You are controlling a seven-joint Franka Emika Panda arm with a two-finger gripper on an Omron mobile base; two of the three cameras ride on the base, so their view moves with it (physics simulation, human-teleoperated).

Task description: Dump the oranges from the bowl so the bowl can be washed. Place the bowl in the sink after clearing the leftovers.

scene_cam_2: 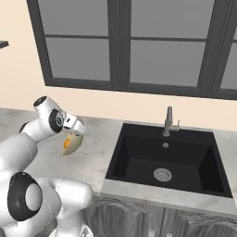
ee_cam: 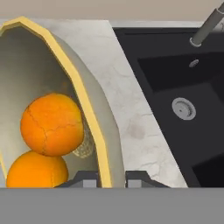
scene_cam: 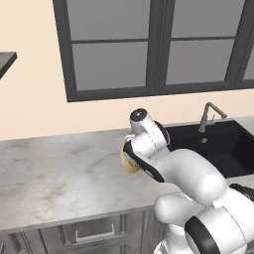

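My gripper (ee_cam: 111,179) is shut on the rim of the pale olive-yellow bowl (ee_cam: 30,65), one finger inside and one outside. The bowl is tipped steeply on its side over the marble counter (ee_cam: 127,100), left of the sink (ee_cam: 175,78). Both oranges still lie inside it, one (ee_cam: 52,124) above the other (ee_cam: 37,171). From the bases, the bowl (scene_cam: 130,167) (scene_cam_2: 75,144) hangs under the hand, partly hidden by the wrist, and the gripper (scene_cam_2: 76,133) holds its upper edge. An orange (scene_cam_2: 67,145) peeks out of it.
The black sink (scene_cam_2: 139,159) has a round drain (scene_cam_2: 162,174) and a grey faucet (scene_cam_2: 169,121) at its back edge. Marble counter (scene_cam: 59,173) stretches to the left. A dark-framed window (scene_cam: 149,49) sits on the wall behind. Drawers (scene_cam: 89,230) are below the counter edge.
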